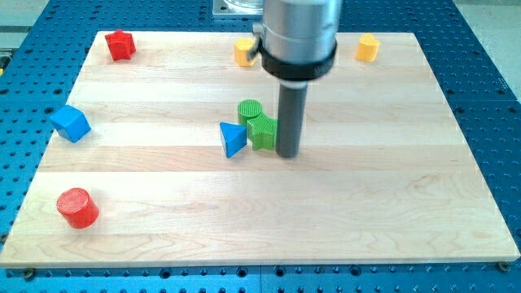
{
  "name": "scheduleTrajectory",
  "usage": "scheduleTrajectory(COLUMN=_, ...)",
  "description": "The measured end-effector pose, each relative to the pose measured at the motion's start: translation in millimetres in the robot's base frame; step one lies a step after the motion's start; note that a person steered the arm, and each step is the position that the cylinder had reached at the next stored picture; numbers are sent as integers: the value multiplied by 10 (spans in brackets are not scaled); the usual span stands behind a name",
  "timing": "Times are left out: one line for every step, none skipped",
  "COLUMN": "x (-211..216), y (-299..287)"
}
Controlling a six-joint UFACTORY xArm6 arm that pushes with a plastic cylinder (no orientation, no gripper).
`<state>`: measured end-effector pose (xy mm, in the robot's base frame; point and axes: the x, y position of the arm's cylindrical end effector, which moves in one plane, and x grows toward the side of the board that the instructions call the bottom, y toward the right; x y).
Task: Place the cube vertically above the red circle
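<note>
My tip (286, 155) rests on the wooden tabletop (366, 203) near its centre. The arm has no pincer, so no opening state applies: it ends in a straight dark rod (288, 118) that stands upright below a wide grey cylindrical housing (299, 32) entering from the view's top.

The tip serves as the landmark for all positions below.

- Green star-like block (262, 132): directly to the view's left of the tip, touching or just beside the rod.
- Green cylinder (250, 109): above and to the left of the tip, against the green star-like block.
- Blue triangle (233, 139): further left, just beside the green pair, one corner pointing to the view's bottom.
- Blue cube (70, 123): well apart to the view's left, at the tabletop's left edge. It sits turned, one corner toward the view's bottom; no long axis can be made out.
- Red cylinder (77, 207): far to the lower left, upright, circular face up, below the blue cube.
- Red star-like block (120, 45): far upper left corner.
- Yellow block (245, 51): above the tip, partly hidden by the housing; shape unclear.
- Yellow block (368, 47), second: upper right, near the top edge.
</note>
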<state>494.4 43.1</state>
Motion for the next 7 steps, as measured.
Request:
scheduleTrajectory(x=205, y=-895)
scheduleTrajectory(x=-185, y=-1028)
scheduleTrajectory(x=-344, y=-920)
scheduleTrajectory(x=-501, y=-1813)
scheduleTrajectory(x=-533, y=-2656)
scheduleTrajectory(x=-967, y=-2258)
scheduleTrajectory(x=-1513, y=-3310)
